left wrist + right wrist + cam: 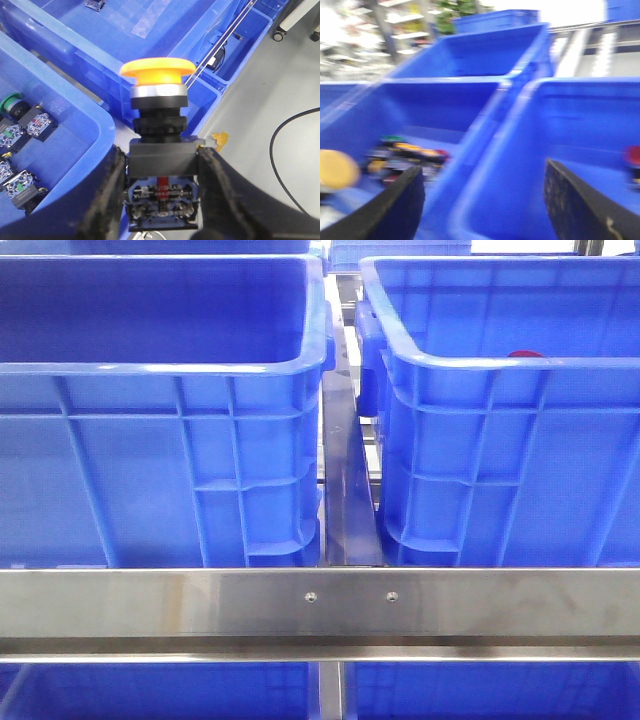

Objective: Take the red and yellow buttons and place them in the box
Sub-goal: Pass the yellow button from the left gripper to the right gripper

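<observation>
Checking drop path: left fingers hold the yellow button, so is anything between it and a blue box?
Nothing visible blocks it. The left gripper grips the yellow button by its black body, above a blue box; only that box's rim lies beneath. Which box is the target is unclear.

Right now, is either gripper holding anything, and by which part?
The left gripper holds the yellow button by its black switch body, fingers on both sides. The right gripper is open, with nothing between its fingers.
</observation>
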